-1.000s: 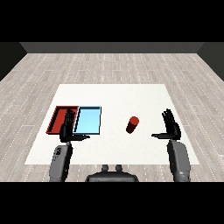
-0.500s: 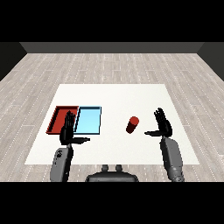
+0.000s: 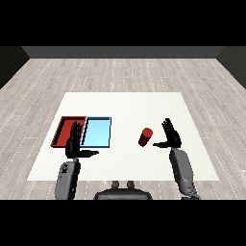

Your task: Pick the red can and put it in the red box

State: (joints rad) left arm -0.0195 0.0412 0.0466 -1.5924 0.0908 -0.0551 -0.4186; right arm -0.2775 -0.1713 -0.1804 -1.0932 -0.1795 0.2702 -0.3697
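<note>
1. Nearest, both forearms come in over the table's [image 3: 192, 110] near edge, the left one toward the near-left corner, the right one right of the middle.
2. The left hand [image 3: 74, 144] is raised with fingers straight and spread, thumb out to the side, holding nothing; it hangs over the near edges of the two trays.
3. The right hand [image 3: 170, 138] is open too, fingers straight, thumb reaching toward the can [image 3: 145, 137]. It sits just beside the can on its right, and no finger looks to be round it.
4. The can stands upright near the middle of the tabletop, well apart from both trays.
5. Further left, the red tray [image 3: 63, 129] lies nearest the left edge, touching the blue tray [image 3: 97, 132], which lies between it and the can.
6. The step in hand looks like the reach: the can is not yet grasped. The next move calls for sliding the right hand left until the can sits between thumb and fingers, then curling round it before any lift toward the red tray.
</note>
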